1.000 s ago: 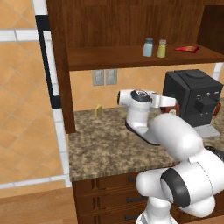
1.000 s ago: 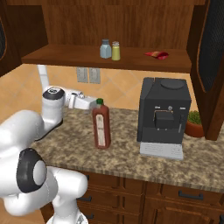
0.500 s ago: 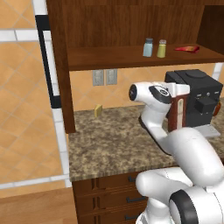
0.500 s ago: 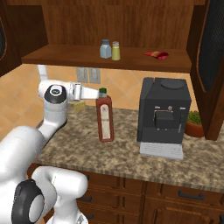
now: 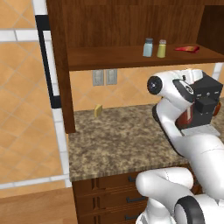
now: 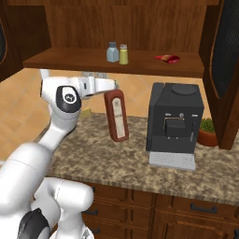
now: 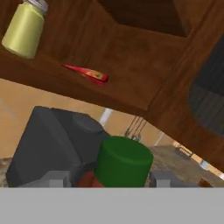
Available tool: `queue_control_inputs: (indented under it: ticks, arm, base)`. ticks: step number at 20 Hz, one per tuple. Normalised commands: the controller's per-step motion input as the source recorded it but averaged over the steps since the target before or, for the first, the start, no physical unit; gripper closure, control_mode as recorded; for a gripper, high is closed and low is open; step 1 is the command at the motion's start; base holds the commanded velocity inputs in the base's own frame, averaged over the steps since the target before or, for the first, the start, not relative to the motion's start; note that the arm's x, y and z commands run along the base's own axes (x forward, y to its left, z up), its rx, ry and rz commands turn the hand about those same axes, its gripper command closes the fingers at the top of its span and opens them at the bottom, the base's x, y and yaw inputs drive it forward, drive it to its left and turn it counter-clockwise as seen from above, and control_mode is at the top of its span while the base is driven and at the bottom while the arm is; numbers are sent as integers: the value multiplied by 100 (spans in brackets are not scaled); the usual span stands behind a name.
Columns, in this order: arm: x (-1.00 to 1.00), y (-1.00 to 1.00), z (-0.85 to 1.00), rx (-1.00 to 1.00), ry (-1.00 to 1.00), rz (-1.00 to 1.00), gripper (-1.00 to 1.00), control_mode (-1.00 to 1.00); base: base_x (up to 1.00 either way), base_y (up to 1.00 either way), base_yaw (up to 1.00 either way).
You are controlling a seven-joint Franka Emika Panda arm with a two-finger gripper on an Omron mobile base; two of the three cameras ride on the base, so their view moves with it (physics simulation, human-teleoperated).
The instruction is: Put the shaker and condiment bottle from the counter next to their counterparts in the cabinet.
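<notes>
Pale blue shaker (image 6: pixel 112 52) looks shelved already; end effector (image 6: pixel 113 86) pinches the tall red green-capped bottle (image 6: pixel 116 115) above the tabletop, shelf left.

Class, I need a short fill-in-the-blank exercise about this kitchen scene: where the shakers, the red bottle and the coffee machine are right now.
1. The tool grips the tall red condiment bottle near its ____ end.
2. The pale blue shaker stands on the cabinet shelf right beside the ____ shaker.
3. The condiment bottle is lifted off the counter and hangs to the ____ of the black coffee machine in the right base view.
4. The bottle's cap is coloured ____.

Missing words: top; yellow-green; left; green
</notes>
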Motion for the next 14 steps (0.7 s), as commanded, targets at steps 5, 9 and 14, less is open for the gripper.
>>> queue_control_inputs:
  ticks: [5, 9, 14]
  arm:
    - [0, 0, 62, 0, 0, 27, 100, -100]
    - [0, 0, 60, 0, 0, 27, 100, -100]
    - [-11, 0, 64, -2, 0, 21, 100, -100]
  base:
    - [0, 0, 0]
    - [0, 0, 0]
    - [0, 0, 0]
